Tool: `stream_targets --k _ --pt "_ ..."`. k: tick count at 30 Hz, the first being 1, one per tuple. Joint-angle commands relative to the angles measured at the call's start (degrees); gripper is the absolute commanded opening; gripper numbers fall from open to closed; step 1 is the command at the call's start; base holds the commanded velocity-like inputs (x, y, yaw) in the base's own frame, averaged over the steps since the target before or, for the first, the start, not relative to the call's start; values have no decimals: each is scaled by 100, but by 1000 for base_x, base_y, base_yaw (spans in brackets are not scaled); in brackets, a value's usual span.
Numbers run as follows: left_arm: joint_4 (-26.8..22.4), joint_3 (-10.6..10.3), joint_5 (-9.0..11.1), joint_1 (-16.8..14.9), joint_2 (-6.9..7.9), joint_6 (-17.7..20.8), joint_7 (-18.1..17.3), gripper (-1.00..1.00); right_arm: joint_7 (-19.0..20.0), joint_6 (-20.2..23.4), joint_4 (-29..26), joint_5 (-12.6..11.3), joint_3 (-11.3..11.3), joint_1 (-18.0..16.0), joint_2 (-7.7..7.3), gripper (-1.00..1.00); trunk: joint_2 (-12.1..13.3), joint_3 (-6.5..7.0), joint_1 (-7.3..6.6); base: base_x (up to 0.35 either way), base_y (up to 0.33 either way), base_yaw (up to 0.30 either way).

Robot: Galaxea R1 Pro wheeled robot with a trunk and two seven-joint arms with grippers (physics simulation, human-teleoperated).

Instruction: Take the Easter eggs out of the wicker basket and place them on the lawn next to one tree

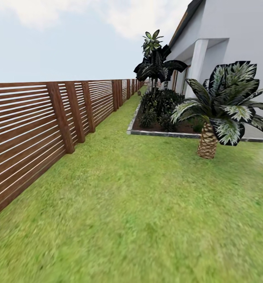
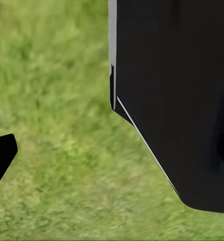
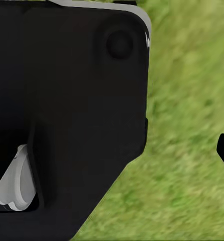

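I roll over the lawn [image 1: 139, 204] along the fence [image 1: 37, 125] at frame left, scanning for the basket (whether my pincers are clenched, I cannot tell).

Lawn [image 1: 139, 204] runs between slatted fence [image 1: 49, 122] and short palm [image 1: 221, 110].

Bright, shadowless daylight; soft blur

Rough short grass covers the lawn [image 1: 139, 204]; the fence [image 1: 37, 125] is brown slatted wood, seemingly matt; house wall [image 1: 245, 35] smooth, pale.
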Motion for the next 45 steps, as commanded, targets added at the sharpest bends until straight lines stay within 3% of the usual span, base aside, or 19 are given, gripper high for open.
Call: stream_targets --k 1,34,45 --pt "-4 0 2 0 0 -2 1 100 0 -2 -1 -2 -1 -2 0 100 -4 -6 4 316 186 -1" --pt "-4 0 2 0 0 -2 2 100 0 -2 -6 1 1 -2 7 100 -4 -6 4 316 164 0" --pt "-4 0 2 0 -1 -2 2 100 0 -3 -22 12 7 -2 14 100 -4 -6 4 94 15 0"
